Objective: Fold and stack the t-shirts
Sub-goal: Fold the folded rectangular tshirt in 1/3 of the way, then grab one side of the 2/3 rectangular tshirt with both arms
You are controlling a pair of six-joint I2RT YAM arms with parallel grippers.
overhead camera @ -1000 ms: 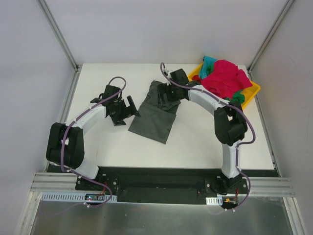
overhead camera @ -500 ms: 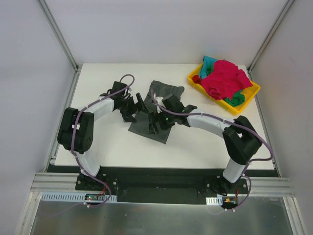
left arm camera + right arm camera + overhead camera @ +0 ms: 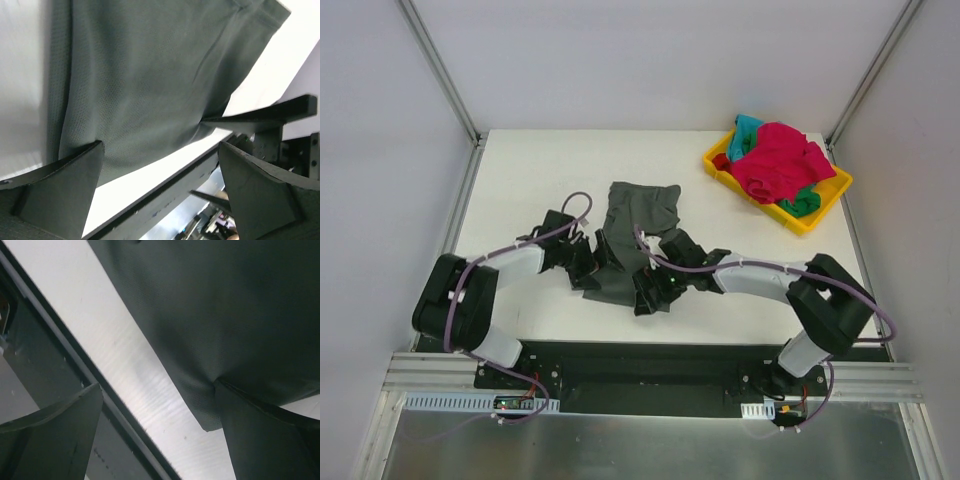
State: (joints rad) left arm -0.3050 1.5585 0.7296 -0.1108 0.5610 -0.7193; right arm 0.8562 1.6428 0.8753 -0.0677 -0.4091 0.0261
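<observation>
A dark olive-grey t-shirt (image 3: 632, 235) lies on the white table (image 3: 520, 180), its length running from far to near. My left gripper (image 3: 594, 262) is low at its near left edge and my right gripper (image 3: 650, 291) at its near right corner. In the left wrist view the grey cloth (image 3: 150, 75) fills the top, and the left gripper (image 3: 160, 150) is open with one fingertip (image 3: 92, 152) against the hem. In the right wrist view the right gripper (image 3: 159, 390) is open, one finger (image 3: 250, 420) touching the shirt's corner (image 3: 205, 415). Nothing is held.
A yellow tray (image 3: 834, 192) at the far right holds a heap of a magenta-red shirt (image 3: 778, 160), a teal one (image 3: 748, 128) and a green one (image 3: 806, 203). The table's dark near edge (image 3: 165, 195) runs just below both grippers.
Both arms have swung toward the near edge, from the shirt's far and middle parts to its near end. The grey shirt now lies straighter and narrower, its near end closer to the front.
</observation>
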